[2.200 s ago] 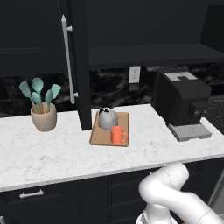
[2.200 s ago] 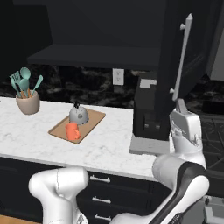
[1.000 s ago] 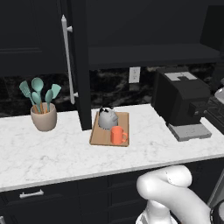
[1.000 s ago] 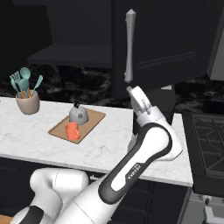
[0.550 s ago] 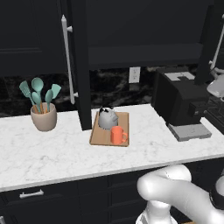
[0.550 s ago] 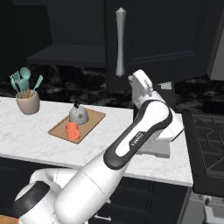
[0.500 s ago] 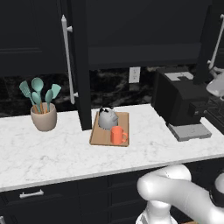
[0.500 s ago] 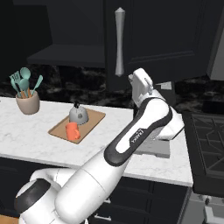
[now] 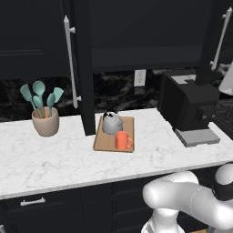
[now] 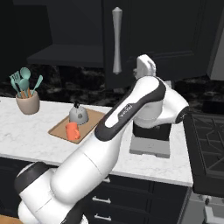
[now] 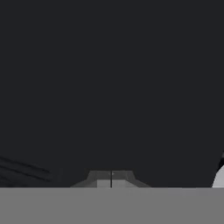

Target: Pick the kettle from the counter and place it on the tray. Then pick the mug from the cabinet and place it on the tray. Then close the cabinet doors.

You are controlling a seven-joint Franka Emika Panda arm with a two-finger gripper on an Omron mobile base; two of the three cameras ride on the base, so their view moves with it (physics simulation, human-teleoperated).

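White marble counter (image 9: pixel 54 159) carries the tray (image 9: pixel 103 141), where kettle (image 9: pixel 111 123) and mug (image 9: pixel 122 140) are already set. Door-closing is judged underway; the gripper (image 11: pixel 111 179), fingertips pressed together and empty, is held against the right cabinet door (image 10: pixel 144 39), which needs pushing shut.

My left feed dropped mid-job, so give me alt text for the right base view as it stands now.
The white arm reaches up to a black cabinet door beside its silver bar handle. On the counter, the tray holds the grey kettle and the orange mug; a utensil pot stands far left.
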